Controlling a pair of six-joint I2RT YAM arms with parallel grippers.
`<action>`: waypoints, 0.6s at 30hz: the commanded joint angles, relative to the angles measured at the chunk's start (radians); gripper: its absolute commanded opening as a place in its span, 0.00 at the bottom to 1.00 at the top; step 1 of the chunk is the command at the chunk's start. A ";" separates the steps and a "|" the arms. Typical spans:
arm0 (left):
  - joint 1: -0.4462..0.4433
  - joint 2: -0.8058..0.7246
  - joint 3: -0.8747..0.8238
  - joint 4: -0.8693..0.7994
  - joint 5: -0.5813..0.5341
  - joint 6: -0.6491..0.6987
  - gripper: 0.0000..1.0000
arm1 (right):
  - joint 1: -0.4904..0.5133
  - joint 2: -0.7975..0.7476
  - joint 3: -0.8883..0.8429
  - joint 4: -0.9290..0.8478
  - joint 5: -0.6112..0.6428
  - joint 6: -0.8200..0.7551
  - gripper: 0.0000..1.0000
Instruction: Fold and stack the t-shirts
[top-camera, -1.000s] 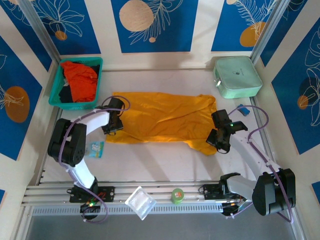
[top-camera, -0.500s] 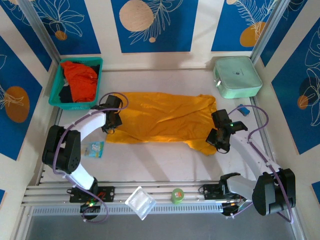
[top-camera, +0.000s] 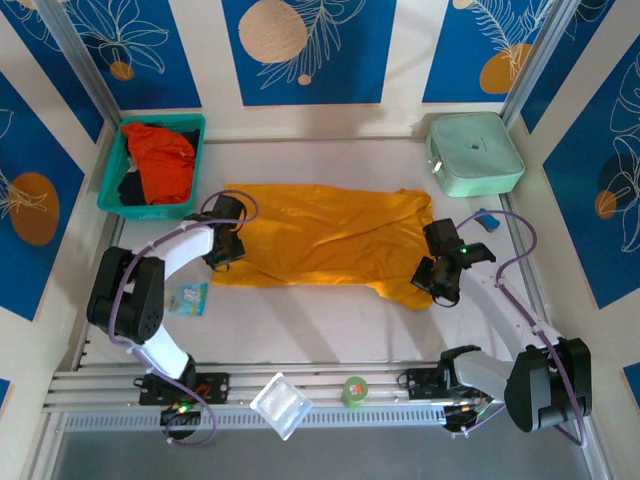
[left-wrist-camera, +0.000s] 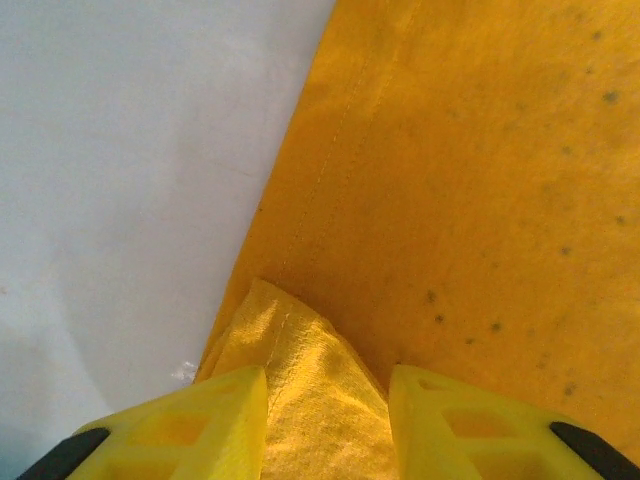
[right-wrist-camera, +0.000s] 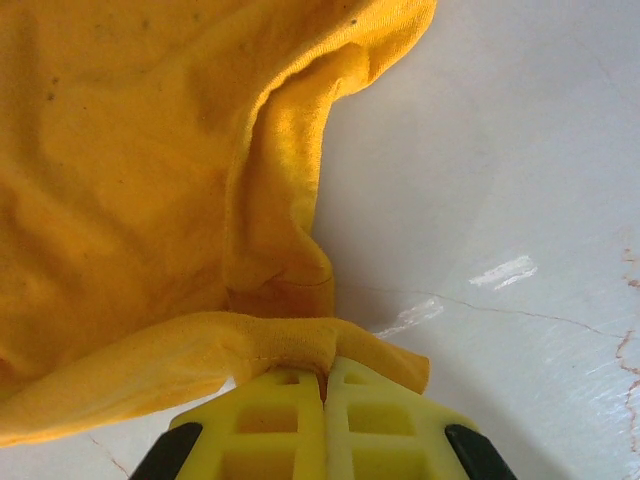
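A white table (top-camera: 330, 320) carries all items. A golden mustard-yellow cloth t-shirt (top-camera: 320, 235) is spread out across its middle, between the two arms. A teal plastic basket (top-camera: 150, 212) is placed at the far left corner and a mint-green box (top-camera: 475, 153) at the far right. A bright red-orange cloth t-shirt (top-camera: 165, 160) is bunched inside the basket. The right tool (right-wrist-camera: 325, 400) is closed on the yellow hem. The left tool (left-wrist-camera: 328, 420) is set at the shirt's left edge, fingers apart, with a raised cloth fold between them.

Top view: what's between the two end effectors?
The yellow t-shirt, spread out, fills the stretch from the left end effector to the right end effector, as the top view shows.
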 joint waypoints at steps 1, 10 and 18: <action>0.005 0.037 0.027 0.005 0.016 0.006 0.38 | -0.006 -0.017 -0.013 -0.008 -0.019 -0.013 0.00; 0.005 0.050 0.029 0.024 0.017 0.005 0.29 | -0.006 -0.015 -0.013 -0.007 -0.021 -0.013 0.00; 0.004 -0.001 0.022 0.006 0.003 0.004 0.05 | -0.006 -0.013 -0.014 -0.003 -0.026 -0.014 0.00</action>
